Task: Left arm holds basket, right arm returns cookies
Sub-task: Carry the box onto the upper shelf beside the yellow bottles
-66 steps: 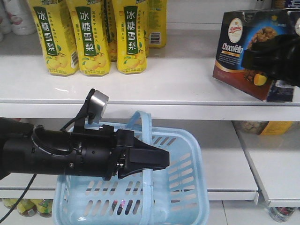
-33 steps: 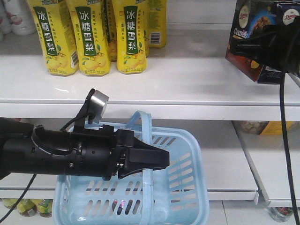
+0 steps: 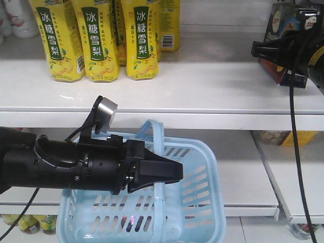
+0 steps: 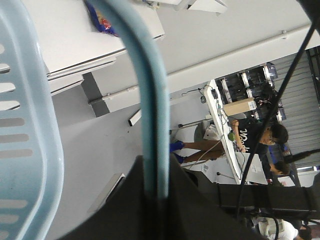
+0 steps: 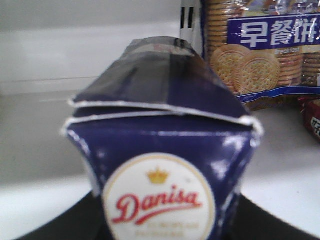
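The left arm [image 3: 66, 164] reaches in from the left, and its black gripper [image 3: 161, 172] is shut on the hoop handle [image 4: 150, 100] of the light-blue basket [image 3: 197, 202], which hangs in front of the lower shelf. The right arm [image 3: 304, 50] is at the far right over the upper shelf. Its gripper [image 5: 160, 220] is shut on the navy cookie box [image 5: 160, 165], squeezing its sides; the round white-red "Danisa" logo faces the wrist camera. In the front view the box [image 3: 283, 23] sits partly hidden behind the arm, tilted, above the shelf's right end.
Several yellow drink bottles [image 3: 96, 40] stand at the left of the white upper shelf [image 3: 202, 86]. A packet of biscuits [image 5: 260, 50] stands behind the box at the right. A black cable [image 3: 293, 152] hangs from the right arm. Goods lie on lower shelves.
The right arm has carried the cookie box to the right, turning it towards the back of the upper shelf. The left arm and basket have not moved.
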{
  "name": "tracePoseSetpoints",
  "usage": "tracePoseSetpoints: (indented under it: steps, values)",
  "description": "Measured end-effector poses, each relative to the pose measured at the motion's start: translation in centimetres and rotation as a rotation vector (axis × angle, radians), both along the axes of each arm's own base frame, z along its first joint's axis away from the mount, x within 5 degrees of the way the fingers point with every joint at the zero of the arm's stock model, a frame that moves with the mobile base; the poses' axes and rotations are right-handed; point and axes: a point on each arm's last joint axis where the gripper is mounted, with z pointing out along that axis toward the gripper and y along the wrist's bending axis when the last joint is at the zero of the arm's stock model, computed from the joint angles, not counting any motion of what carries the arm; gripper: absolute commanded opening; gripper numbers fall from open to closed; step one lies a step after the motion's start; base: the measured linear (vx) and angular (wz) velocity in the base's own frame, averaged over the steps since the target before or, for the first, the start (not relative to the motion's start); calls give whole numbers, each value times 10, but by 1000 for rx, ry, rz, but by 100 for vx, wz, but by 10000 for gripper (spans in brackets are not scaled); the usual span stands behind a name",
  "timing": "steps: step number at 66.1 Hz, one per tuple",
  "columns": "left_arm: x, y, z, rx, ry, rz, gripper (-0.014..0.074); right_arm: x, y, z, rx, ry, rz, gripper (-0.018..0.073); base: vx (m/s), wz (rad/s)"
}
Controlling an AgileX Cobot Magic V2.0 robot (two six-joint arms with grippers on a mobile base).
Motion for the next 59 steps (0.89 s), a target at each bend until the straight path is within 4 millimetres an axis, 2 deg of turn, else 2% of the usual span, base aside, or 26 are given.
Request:
tracePoseSetpoints:
  steps: [27,32,59]
  values:
    - [0,0,0,0,0,0,-3,26,-19,-18,22,22,-8,167,0,0]
    - [0,0,0,0,0,0,-3,27,-19,-18,22,21,1,199,0,0]
    - [0,0,0,0,0,0,-3,30,-17,-23,33,34,21,495,0,0]
